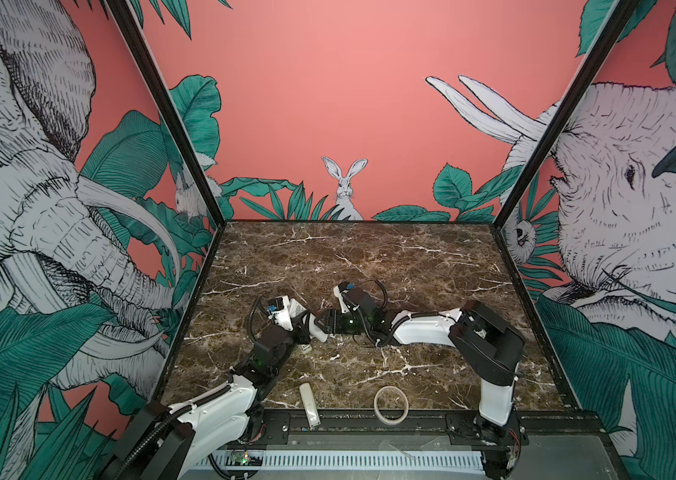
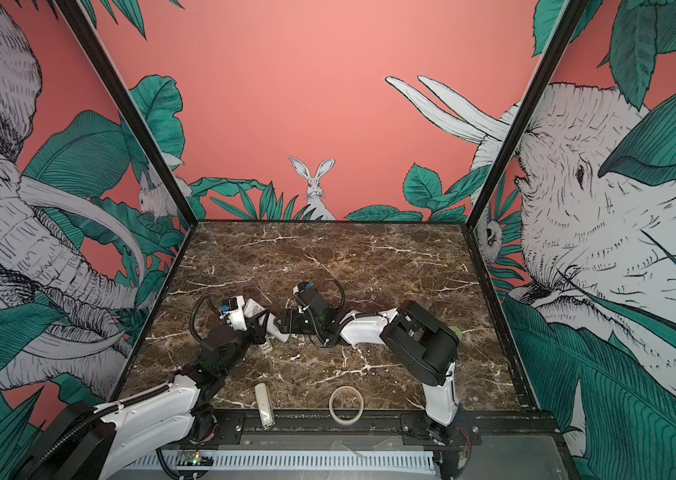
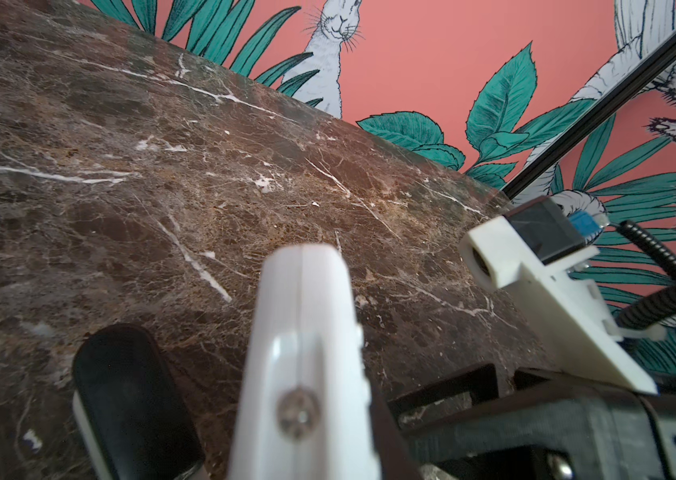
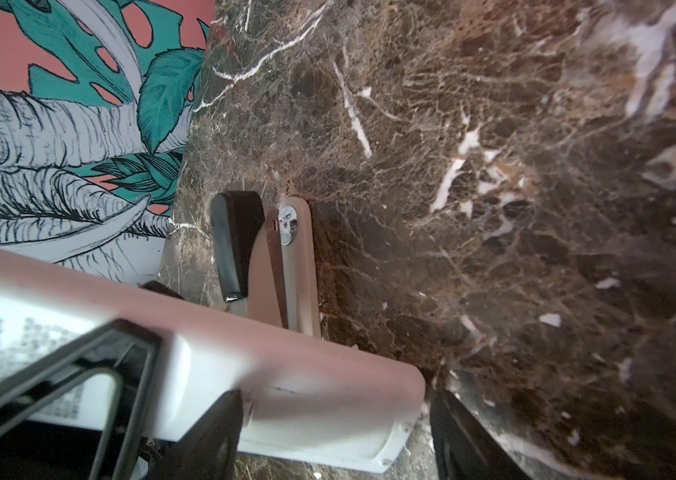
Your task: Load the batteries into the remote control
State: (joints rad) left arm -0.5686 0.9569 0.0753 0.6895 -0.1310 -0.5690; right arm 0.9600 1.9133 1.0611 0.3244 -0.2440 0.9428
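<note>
Both grippers meet mid-table on your slim white plastic remote control (image 4: 286,386): left gripper (image 3: 240,390) clamps it tight, right gripper (image 4: 336,436) straddles its end, contact unclear. No lettering reads. Bare brown marble table (image 1: 369,257) lies beyond.

Arm shells (image 1: 220,409): white links, black joint housings.
Cabling (image 1: 170,419): black ribbed conduit, white cable ties.
Fingers (image 3: 303,357): black.
Pads (image 3: 128,395): black, rounded.

A brown marble-patterned surface (image 1: 369,257) is enclosed on three sides by salmon-pink walls (image 1: 328,83), printed with elephants (image 1: 16,187), green leaves and a rabbit (image 1: 344,187); black frame posts (image 1: 170,116) are seen at the corners.
</note>
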